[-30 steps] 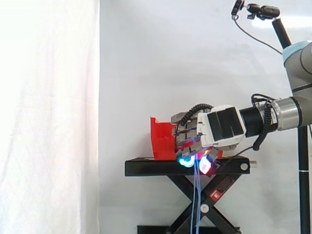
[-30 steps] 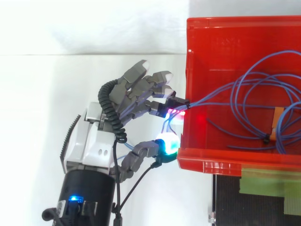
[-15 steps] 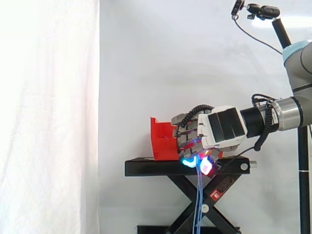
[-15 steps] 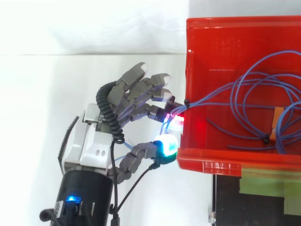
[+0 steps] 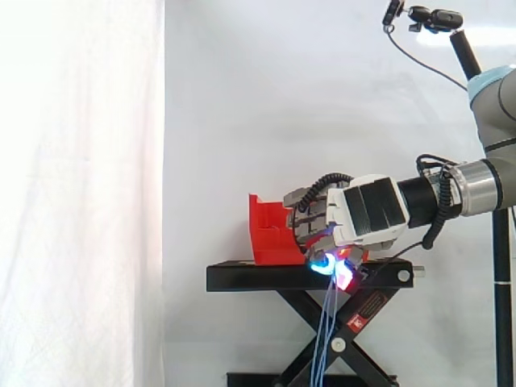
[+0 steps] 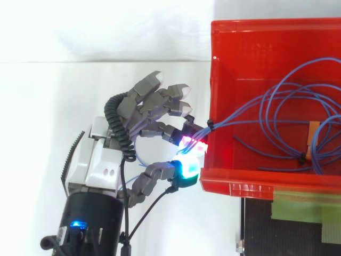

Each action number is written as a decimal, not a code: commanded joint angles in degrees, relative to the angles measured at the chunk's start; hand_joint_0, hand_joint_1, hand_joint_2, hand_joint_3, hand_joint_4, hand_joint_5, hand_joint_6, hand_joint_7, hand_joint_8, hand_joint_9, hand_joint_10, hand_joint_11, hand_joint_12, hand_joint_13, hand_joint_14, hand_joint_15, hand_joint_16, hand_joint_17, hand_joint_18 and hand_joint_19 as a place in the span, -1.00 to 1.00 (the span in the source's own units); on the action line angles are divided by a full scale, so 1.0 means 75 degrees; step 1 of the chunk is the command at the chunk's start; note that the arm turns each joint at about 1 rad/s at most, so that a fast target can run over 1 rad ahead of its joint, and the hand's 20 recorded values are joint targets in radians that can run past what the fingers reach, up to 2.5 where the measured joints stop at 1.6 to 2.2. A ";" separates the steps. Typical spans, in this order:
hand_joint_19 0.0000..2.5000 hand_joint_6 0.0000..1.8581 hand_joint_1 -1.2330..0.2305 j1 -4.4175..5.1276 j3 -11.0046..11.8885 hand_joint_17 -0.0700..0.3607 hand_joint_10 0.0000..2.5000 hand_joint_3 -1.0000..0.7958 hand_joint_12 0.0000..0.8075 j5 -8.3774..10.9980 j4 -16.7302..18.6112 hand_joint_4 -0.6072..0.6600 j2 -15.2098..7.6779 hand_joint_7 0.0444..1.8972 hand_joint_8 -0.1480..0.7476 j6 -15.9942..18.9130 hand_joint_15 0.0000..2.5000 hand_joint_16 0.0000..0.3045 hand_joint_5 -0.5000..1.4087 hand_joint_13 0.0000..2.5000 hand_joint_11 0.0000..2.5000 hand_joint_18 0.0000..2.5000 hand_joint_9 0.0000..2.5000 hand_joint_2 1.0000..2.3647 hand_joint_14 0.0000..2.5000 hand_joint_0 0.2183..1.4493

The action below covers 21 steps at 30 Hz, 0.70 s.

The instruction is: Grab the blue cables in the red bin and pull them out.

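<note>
- Robot hand [image 6: 104, 162] pinches blue cables [image 6: 221, 121] w/ curled fingers, just outside bin [image 6: 250, 180] wall.
- Cables cross wall; rest coiled inside.
- Side view: strands hang past stand [image 5: 242, 278].

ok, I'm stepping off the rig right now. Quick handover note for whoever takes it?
Hand: shut on the blue cables, with the fingers pinching the bundle just outside the side wall of the red bin.
Cables: the strands run over that wall, and most loops lie inside the bin. In the side view, a length hangs from the hand down in front of the black stand.
Done: the grasp is made and part of the bundle is drawn over the wall.
Left: pull away from the bin until the loops come out.
</note>
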 commanded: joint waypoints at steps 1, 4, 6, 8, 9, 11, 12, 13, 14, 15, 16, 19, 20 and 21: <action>-0.66 0.21 -0.52 -0.0006 -0.0012 -0.24 -0.98 -1.00 -0.14 0.0001 -0.0072 0.06 0.0000 -0.47 -0.07 0.0000 -0.65 -0.73 0.21 -0.48 -0.36 -0.65 -0.37 -1.00 -0.99 0.10; -0.66 0.24 -0.51 0.0018 0.0000 -0.25 -0.98 -1.00 -0.14 0.0012 -0.0177 0.06 0.0000 -0.49 -0.08 0.0000 -0.64 -0.73 0.20 -0.47 -0.36 -0.65 -0.37 -1.00 -0.99 0.11; -0.66 0.25 -0.51 0.0018 0.0000 -0.25 -0.98 -1.00 -0.14 0.0001 -0.0212 0.06 0.0000 -0.51 -0.08 0.0000 -0.65 -0.73 0.19 -0.47 -0.37 -0.65 -0.37 -1.00 -0.99 0.11; -0.66 0.25 -0.50 0.0030 0.0000 -0.25 -0.98 -1.00 -0.14 0.0001 -0.0212 0.06 0.0000 -0.51 -0.07 0.0012 -0.64 -0.73 0.19 -0.47 -0.37 -0.65 -0.37 -1.00 -0.99 0.12; -0.66 0.25 -0.50 0.0030 0.0000 -0.25 -0.98 -1.00 -0.14 -0.0011 -0.0201 0.06 0.0000 -0.51 -0.07 0.0012 -0.64 -0.73 0.19 -0.47 -0.37 -0.65 -0.36 -1.00 -0.99 0.12; -0.66 0.25 -0.49 0.0030 0.0000 -0.25 -0.98 -1.00 -0.14 -0.0011 -0.0201 0.06 0.0000 -0.51 -0.07 0.0024 -0.64 -0.73 0.19 -0.47 -0.37 -0.64 -0.36 -1.00 -0.99 0.13; -0.66 0.25 -0.49 0.0030 0.0000 -0.25 -0.98 -1.00 -0.14 -0.0011 -0.0201 0.07 0.0000 -0.51 -0.07 0.0035 -0.65 -0.73 0.19 -0.47 -0.37 -0.64 -0.36 -1.00 -0.99 0.13; -0.66 0.25 -0.49 0.0030 -0.0012 -0.25 -0.98 -1.00 -0.14 -0.0011 -0.0212 0.07 0.0000 -0.51 -0.07 0.0035 -0.65 -0.73 0.19 -0.47 -0.37 -0.64 -0.36 -1.00 -0.99 0.13; -0.66 0.25 -0.49 0.0041 0.0000 -0.25 -0.98 -1.00 -0.14 -0.0011 -0.0224 0.06 0.0000 -0.51 -0.07 0.0082 -0.65 -0.73 0.19 -0.47 -0.37 -0.64 -0.36 -1.00 -0.99 0.13; -0.66 0.25 -0.49 0.0041 0.0000 -0.25 -0.98 -1.00 -0.14 -0.0011 -0.0224 0.06 0.0000 -0.51 -0.07 0.0082 -0.64 -0.73 0.19 -0.47 -0.37 -0.64 -0.36 -1.00 -0.99 0.13; -0.65 0.25 -0.49 0.0041 0.0000 -0.25 -0.98 -1.00 -0.14 -0.0011 -0.0248 0.06 0.0012 -0.51 -0.07 0.0153 -0.65 -0.73 0.19 -0.46 -0.37 -0.64 -0.36 -1.00 -0.99 0.13; -0.65 0.25 -0.49 0.0053 0.0000 -0.25 -0.98 -1.00 -0.14 -0.0023 -0.0248 0.06 0.0000 -0.51 -0.08 0.0375 -0.65 -0.73 0.18 -0.46 -0.37 -0.64 -0.36 -1.00 -0.99 0.13; -0.66 0.25 -0.49 0.0076 0.0000 -0.25 -0.98 -1.00 -0.14 -0.0023 -0.0248 0.05 0.0000 -0.51 -0.08 0.0598 -0.65 -0.73 0.18 -0.46 -0.37 -0.64 -0.36 -1.00 -0.99 0.13; -0.66 0.25 -0.49 0.0076 0.0000 -0.25 -0.98 -1.00 -0.14 -0.0023 -0.0248 0.06 0.0000 -0.50 -0.08 0.0598 -0.64 -0.73 0.18 -0.46 -0.36 -0.64 -0.36 -1.00 -0.99 0.13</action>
